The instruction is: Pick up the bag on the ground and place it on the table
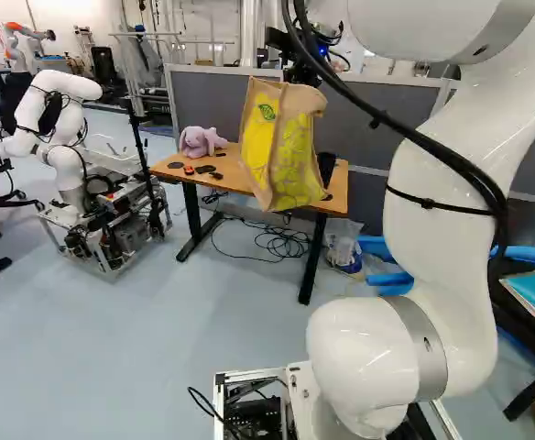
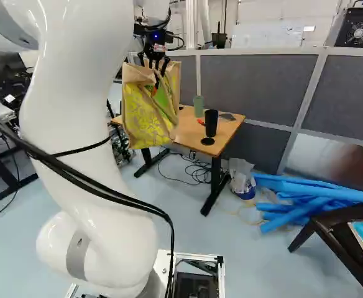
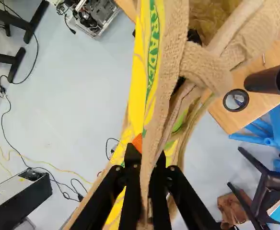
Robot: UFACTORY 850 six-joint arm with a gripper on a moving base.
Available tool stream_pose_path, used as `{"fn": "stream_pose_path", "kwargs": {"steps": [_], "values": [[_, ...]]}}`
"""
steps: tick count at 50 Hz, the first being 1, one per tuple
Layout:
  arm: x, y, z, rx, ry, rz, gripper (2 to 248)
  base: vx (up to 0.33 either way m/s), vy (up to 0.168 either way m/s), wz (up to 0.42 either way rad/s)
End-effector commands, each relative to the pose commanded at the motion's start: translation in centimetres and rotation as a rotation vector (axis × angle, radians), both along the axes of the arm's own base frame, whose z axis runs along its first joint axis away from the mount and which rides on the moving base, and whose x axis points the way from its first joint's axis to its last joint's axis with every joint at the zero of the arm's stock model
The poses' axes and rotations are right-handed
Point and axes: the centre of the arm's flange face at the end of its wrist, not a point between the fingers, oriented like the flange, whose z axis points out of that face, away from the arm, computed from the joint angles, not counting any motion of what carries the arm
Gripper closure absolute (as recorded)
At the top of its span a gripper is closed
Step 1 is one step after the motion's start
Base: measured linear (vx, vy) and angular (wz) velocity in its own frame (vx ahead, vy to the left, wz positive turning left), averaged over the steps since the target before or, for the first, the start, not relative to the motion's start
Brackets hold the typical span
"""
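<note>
Left base view, another robot (image 1: 73, 85): white, at the far left, well apart from the work
Plush toy (image 1: 201, 141): lilac, slumped at the far left corner of the table (image 1: 234, 176); the bag should come down beside it, not on it
Bag (image 1: 279, 147): yellow and tan, off the ground, hanging nearly upright in front of the tabletop and somewhat tilted; whether its base touches the table's near edge cannot be told
Weight and feel: likely light to moderate for its bulk; coarse, woven and probably not slippery; soft walls that may fold or swing; contents cannot be identified, so a gentle landing is wise
Gripper (image 3: 145, 152): its 2 fingers pinch the bag's upper edge from 2 sides in the wrist view; a sound place to hold, above the load, though a narrow pinch may let the bag twist
Handle loop (image 3: 204, 64): drooping ahead of the grip; a good alternative hold if both sides of the band are caught; its slack could snag
Black tumbler (image 2: 211, 122): upright, to the bag's right in the right base view, near a green cup (image 2: 198, 106); 1 swing of the soft base could topple either; lift a little, carry inward, lower slowly, then release once the base bears the weight
</note>
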Motion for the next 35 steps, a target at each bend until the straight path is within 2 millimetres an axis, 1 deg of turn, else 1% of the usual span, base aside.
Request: {"fn": "stream_pose_path", "kwargs": {"steps": [35], "values": [[0.00, 0.00, 0.00, 0.000, 0.000, 0.000, 222, 0.143, 0.000, -0.016]]}}
